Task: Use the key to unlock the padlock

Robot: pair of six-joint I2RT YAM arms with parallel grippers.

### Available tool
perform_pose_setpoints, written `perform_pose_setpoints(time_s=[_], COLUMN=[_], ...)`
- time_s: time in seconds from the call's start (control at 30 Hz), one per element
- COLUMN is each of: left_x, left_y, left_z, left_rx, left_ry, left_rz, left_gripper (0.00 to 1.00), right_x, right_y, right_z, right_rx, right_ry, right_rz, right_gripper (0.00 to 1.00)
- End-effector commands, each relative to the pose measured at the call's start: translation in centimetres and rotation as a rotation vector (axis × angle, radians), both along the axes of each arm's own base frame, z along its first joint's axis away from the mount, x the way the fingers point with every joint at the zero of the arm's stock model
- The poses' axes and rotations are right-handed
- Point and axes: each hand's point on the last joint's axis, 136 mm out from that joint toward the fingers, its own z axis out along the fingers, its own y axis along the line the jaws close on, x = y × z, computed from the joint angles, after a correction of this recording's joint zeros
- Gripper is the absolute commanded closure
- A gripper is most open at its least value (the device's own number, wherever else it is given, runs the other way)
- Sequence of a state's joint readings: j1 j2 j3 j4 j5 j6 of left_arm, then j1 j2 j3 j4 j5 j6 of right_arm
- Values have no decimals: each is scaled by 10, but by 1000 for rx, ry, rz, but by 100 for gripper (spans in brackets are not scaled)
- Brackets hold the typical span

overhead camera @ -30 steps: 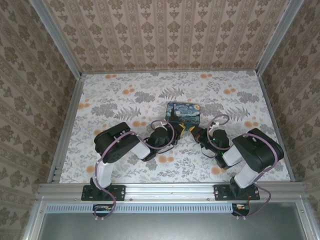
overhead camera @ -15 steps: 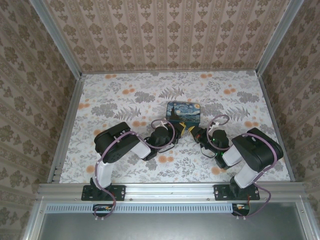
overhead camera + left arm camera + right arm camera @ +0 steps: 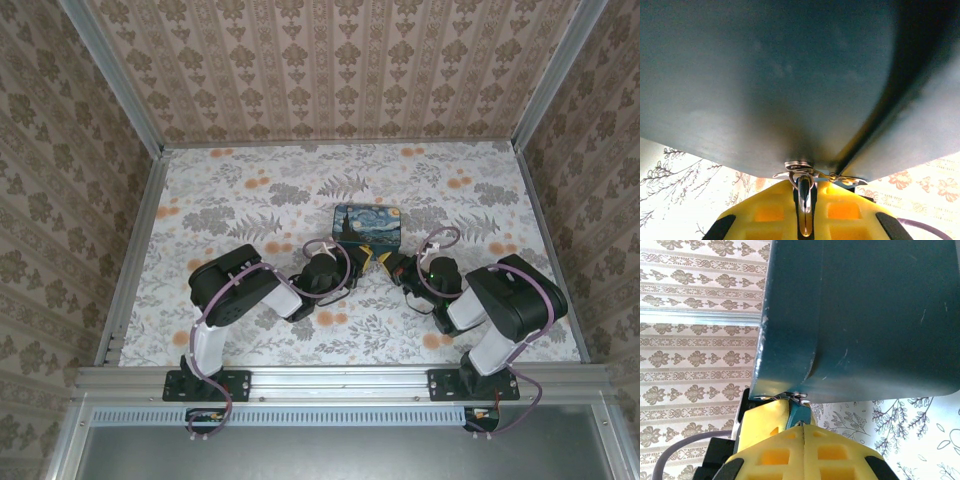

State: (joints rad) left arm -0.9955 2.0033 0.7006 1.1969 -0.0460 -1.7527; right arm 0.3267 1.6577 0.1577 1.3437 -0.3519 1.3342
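Right claw [image 3: 386, 262] shifted slightly, pinching key; left claw [image 3: 364, 257] gripping padlock, beside painted box [image 3: 366, 224]

Both arms fold inward, left claw [image 3: 358, 259] and right claw [image 3: 390, 264] closed, tips close together.

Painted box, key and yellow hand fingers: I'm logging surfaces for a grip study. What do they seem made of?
Box: likely painted sheet metal, satin dark teal; rounded corner, pale chips along the edge. Key: bright polished metal, mirror glints. Fingers: probably moulded plastic, matte yellow, with square recesses.
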Motion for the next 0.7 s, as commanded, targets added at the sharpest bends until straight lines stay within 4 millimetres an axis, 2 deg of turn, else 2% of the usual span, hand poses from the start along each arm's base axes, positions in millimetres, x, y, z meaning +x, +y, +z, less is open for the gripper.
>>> perform_pose_setpoints(time_s=[0.0,0.67], left_x=[-21,-22], left_y=[-19,-20], left_z=[48,48], left_rx=[-146,-145], left_ry=[-66,-69], left_rz=[-100,-108], left_gripper=[100,100], right_x=[7,15], right_y=[-7,-10], right_z=[-10,-5], right_rx=[-35,-23], right_ry=[19,6], right_rz=[-28,-23], right_gripper=[100,100])
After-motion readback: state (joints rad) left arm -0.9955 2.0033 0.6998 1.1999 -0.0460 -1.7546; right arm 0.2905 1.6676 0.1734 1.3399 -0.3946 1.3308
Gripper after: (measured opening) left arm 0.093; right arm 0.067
